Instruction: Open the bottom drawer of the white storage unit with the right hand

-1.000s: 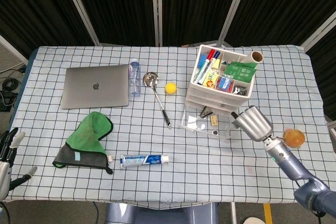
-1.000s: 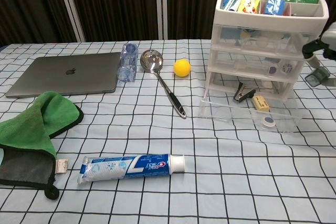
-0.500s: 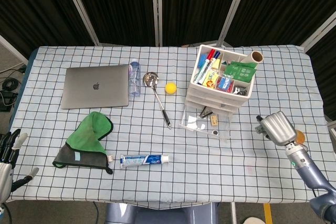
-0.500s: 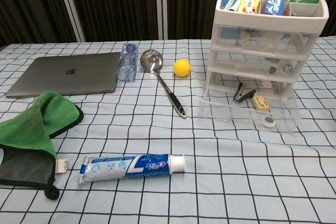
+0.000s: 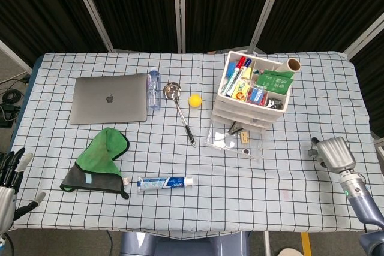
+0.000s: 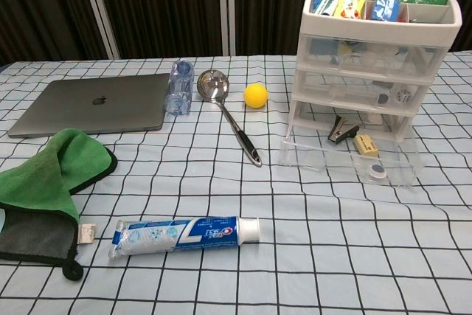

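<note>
Under the white storage unit, bottom drawer sits pulled out already; right hand is well off, fingers' state unclear.

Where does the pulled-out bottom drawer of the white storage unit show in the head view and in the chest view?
Head view: the bottom drawer is right of centre, sticking out from the storage unit toward the near table edge.
Chest view: the drawer is at right, mid-height, open below the unit.
Shared landmark: the yellow ball, left of the unit in both.
</note>
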You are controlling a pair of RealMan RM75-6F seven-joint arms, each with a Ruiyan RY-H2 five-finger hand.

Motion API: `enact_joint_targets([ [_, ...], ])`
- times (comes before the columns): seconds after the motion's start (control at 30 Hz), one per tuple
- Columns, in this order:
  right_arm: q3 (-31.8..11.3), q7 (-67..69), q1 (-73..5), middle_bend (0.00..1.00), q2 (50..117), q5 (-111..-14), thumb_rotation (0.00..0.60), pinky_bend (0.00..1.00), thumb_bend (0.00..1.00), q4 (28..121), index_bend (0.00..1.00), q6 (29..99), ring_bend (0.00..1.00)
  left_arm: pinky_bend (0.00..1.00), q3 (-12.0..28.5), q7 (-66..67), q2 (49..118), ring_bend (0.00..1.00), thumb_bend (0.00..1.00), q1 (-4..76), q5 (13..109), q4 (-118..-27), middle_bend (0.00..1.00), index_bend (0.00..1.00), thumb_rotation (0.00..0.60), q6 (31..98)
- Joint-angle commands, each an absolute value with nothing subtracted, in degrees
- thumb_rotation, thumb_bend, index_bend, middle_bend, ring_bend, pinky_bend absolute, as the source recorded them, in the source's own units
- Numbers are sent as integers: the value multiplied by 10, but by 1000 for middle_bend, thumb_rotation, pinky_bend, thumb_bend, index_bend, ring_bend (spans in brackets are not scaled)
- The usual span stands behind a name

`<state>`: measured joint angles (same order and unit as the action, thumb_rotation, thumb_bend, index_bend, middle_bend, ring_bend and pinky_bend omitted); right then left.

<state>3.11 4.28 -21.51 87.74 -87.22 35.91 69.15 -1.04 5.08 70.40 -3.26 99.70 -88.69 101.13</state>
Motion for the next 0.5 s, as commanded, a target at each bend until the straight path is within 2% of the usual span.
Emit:
enact_joint_targets([
  [0.03,17,28,-207,979,876,-859,600,788,118,369,366,697,958,0,-9,48,703,0,0,-34,995,-887,0,0,600,1013],
  [0.13,-5,20,-196,928,865,-844,600,698,118,397,350,728,895,0,-8,44,702,0,0,-35,993,-887,0,0,600,1015],
  [0.23,-37,41,-178,788,855,-830,600,545,117,442,341,795,770,0,-6,40,703,0,0,-35,988,-885,0,0,600,1014],
  [0.3,-60,86,-161,590,847,-823,600,367,109,484,323,852,589,0,-3,37,704,0,0,-34,982,-883,0,0,600,1010],
  [0.33,-67,106,-154,517,842,-822,600,310,104,503,309,873,512,0,-2,36,704,0,0,-33,980,-881,0,0,600,1008],
  [0.37,-72,127,-145,411,834,-824,600,239,97,523,277,892,393,0,-1,34,705,0,0,-31,978,-879,0,0,600,1005],
  [0.4,-74,144,-138,315,824,-827,600,184,92,546,243,909,285,0,0,32,707,0,0,-29,976,-876,0,0,600,1001],
  [0.5,-70,161,-121,123,790,-839,600,72,82,609,147,932,74,0,2,28,710,0,0,-24,969,-869,0,0,600,990],
])
